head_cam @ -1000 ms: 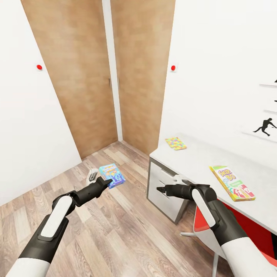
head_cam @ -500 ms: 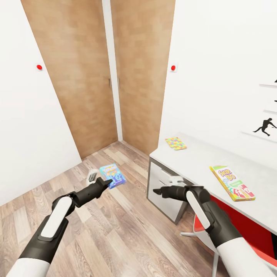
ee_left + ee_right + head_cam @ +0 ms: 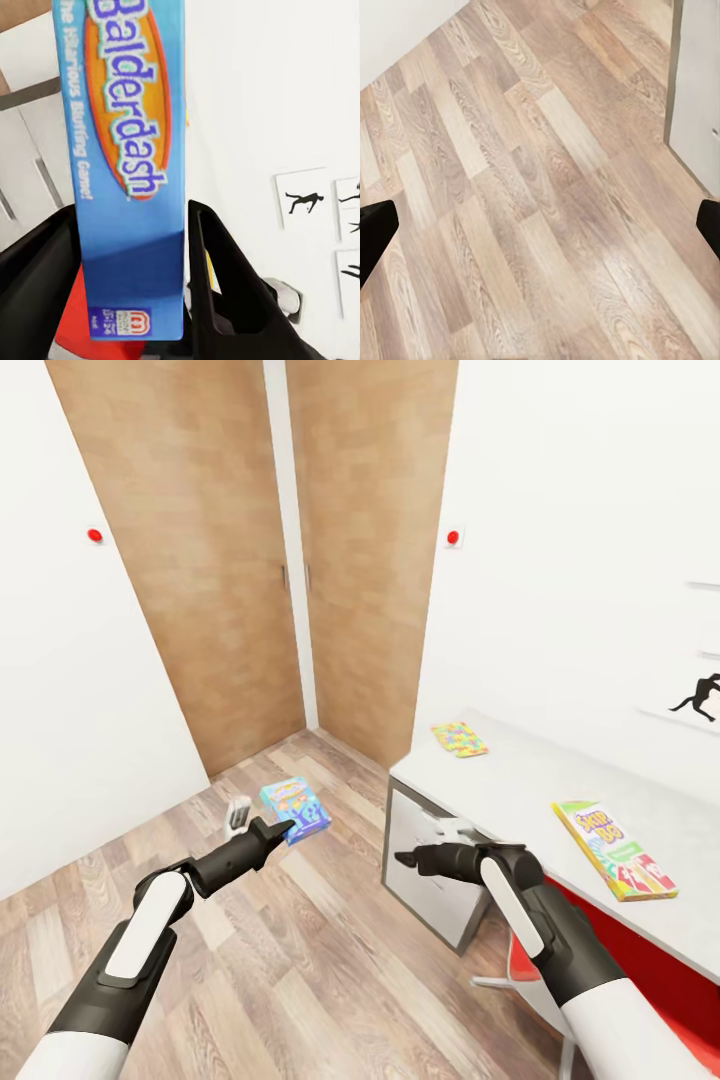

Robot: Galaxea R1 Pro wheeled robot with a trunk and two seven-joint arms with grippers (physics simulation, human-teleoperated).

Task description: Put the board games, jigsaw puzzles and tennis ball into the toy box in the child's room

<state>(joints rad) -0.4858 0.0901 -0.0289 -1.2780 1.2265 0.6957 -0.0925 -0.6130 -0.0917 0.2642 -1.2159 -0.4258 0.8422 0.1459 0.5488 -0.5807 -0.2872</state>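
Observation:
My left gripper (image 3: 272,826) is shut on a blue board game (image 3: 295,808), holding it above the wood floor left of the table (image 3: 500,780). In the left wrist view the blue box (image 3: 124,172) reads "Balderdash" and sits between the black fingers (image 3: 225,292). My right gripper (image 3: 405,857) hangs open and empty in front of the table's white drawers, and its wrist view looks down on plank floor with the fingertips (image 3: 375,232) far apart. A SKIP BO board game (image 3: 613,849) and a multicoloured jigsaw puzzle (image 3: 459,738) lie flat on the light grey table top.
Two tall wooden doors (image 3: 240,560) close the far corner between white walls. A red chair (image 3: 640,960) is tucked under the table at the right. A black baseball-player silhouette (image 3: 700,693) hangs on the right wall. Open plank floor (image 3: 300,960) lies ahead.
The whole view has shifted slightly, so the camera moved. My right gripper has edged a little to the left. The left gripper still holds the blue game.

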